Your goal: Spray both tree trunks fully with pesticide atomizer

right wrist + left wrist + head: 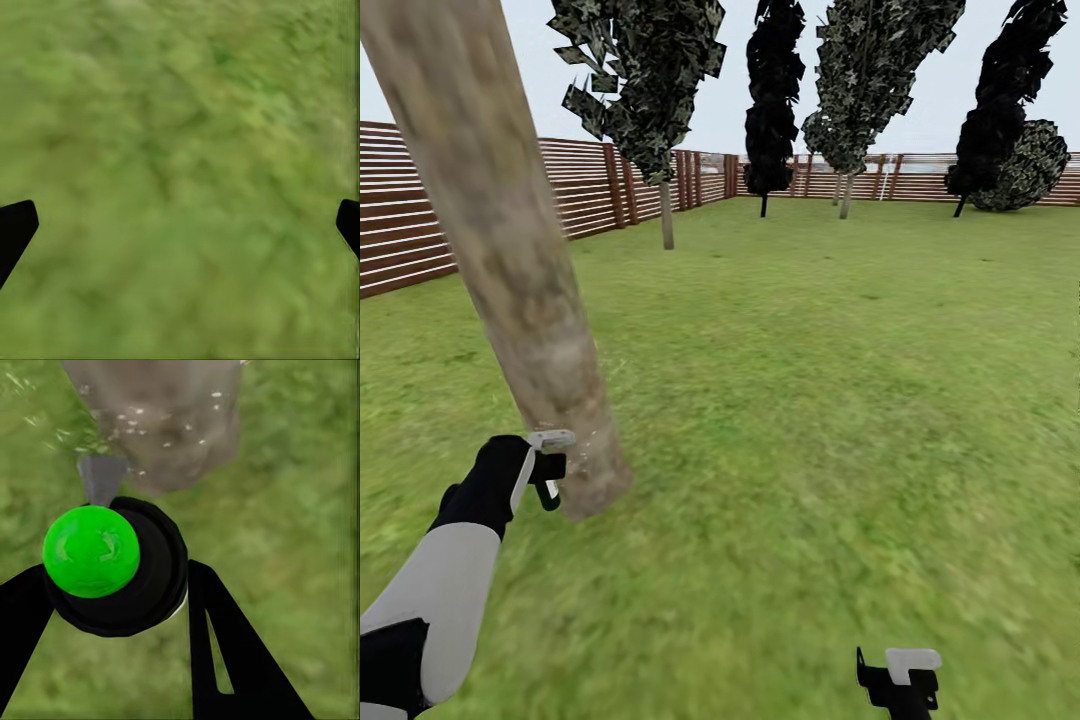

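Black, green-capped pesticide atomizer point(112, 566) sits clamped between the left gripper's point(547, 467) jaws at lower left of the head view, nozzle just beside the speckled tree trunk point(510, 250). Right gripper point(903, 678), bottom right over grass point(840, 400), jaws wide apart, empty.

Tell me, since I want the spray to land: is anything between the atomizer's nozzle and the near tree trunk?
Nothing visible. The left pincer holds the atomizer with its nozzle aimed at the tree trunk; white pesticide specks dot the bark.
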{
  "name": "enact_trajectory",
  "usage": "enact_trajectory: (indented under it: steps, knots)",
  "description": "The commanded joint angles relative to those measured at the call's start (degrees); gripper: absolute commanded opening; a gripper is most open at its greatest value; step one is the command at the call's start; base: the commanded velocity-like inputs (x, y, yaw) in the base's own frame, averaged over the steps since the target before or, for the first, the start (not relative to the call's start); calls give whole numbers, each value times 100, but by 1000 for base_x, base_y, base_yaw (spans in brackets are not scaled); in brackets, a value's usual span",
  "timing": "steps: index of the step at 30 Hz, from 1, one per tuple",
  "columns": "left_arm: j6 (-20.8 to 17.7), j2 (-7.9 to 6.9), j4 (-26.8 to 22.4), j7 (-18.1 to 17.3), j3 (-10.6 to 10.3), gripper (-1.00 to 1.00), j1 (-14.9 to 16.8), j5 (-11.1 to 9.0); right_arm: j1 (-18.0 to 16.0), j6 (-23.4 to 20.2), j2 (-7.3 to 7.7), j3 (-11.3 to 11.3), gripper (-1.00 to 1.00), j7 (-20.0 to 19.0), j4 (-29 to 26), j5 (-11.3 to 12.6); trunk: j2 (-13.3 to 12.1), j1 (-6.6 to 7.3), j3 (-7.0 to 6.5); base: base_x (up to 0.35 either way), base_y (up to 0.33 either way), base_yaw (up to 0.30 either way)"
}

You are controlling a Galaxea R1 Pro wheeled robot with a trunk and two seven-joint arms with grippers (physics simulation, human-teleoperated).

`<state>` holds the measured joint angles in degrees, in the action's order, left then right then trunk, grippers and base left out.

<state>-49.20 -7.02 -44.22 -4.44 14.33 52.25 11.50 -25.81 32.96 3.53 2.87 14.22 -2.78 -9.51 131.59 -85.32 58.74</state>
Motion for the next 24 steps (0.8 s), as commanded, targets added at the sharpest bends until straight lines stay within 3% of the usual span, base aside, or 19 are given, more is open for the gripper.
enact_trajectory:
  steps: [1, 14, 20, 24]
  knots:
    - [-23, 0, -8, -48, 17, -100, 4, 54, -3, 9, -4, 30, 100, 28, 5, -60, 2, 1, 5, 0, -275, 0]
    - [-19, -42, -13, -45, 38, -100, 4, 54, -3, 9, -10, 29, 100, 28, 5, -60, 2, 1, 5, -65, -275, 0]
    - [-19, -134, -3, -35, 82, -100, -23, 61, -3, 9, -18, 21, 100, 28, 5, -60, 2, 1, 5, 75, -260, 237]
    - [-23, -121, -6, 552, 82, -100, -28, 20, -3, 9, -19, 23, 100, 28, 3, -60, 2, 1, 5, 232, -192, 277]
